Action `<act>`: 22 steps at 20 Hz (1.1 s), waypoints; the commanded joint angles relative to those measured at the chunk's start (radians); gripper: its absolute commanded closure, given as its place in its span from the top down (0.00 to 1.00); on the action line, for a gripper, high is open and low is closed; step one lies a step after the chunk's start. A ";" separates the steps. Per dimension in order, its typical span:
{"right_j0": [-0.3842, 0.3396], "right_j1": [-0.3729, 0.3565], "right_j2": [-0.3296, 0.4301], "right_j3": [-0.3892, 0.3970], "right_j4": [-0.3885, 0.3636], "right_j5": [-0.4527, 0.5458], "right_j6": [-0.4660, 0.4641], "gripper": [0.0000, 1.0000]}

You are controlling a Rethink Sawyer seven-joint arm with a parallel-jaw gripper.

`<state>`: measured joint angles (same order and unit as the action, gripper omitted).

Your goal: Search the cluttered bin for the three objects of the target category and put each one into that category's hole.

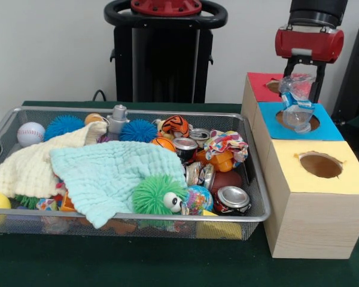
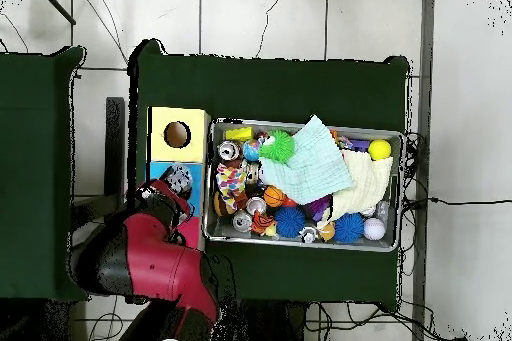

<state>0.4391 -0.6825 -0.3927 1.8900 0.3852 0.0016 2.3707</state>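
My gripper (image 1: 301,82) hangs at the right, shut on a crushed clear plastic bottle (image 1: 298,106) with a bit of blue label. The bottle hangs upright, its lower end at the mouth of the round hole (image 1: 313,124) in the blue-topped box (image 1: 332,130). In the overhead view the bottle (image 2: 178,179) shows over that box, just ahead of the red arm. The silver wire-mesh bin (image 1: 131,111) lies to the left, apart from the gripper. Silver-topped cans lie at its right end: one (image 1: 184,146) mid-bin, one (image 1: 198,136) behind it, one (image 1: 232,198) at the front corner.
A red-topped box (image 1: 261,85), the blue one and a yellow-topped box (image 1: 354,174) with its own hole stand in a row beside the bin. The bin also holds a mint cloth (image 1: 107,173), a cream cloth (image 1: 30,167), spiky balls, a baseball (image 1: 30,133) and toys.
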 commanded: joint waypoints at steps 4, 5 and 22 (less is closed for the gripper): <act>0.005 0.035 0.091 0.051 0.030 0.149 0.159 0.00; 0.003 0.033 0.101 0.057 0.031 0.145 0.162 0.00; -0.022 0.055 0.124 0.037 0.003 0.188 0.113 0.00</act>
<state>0.4424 -0.6852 -0.3881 1.8944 0.3857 0.0034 2.3707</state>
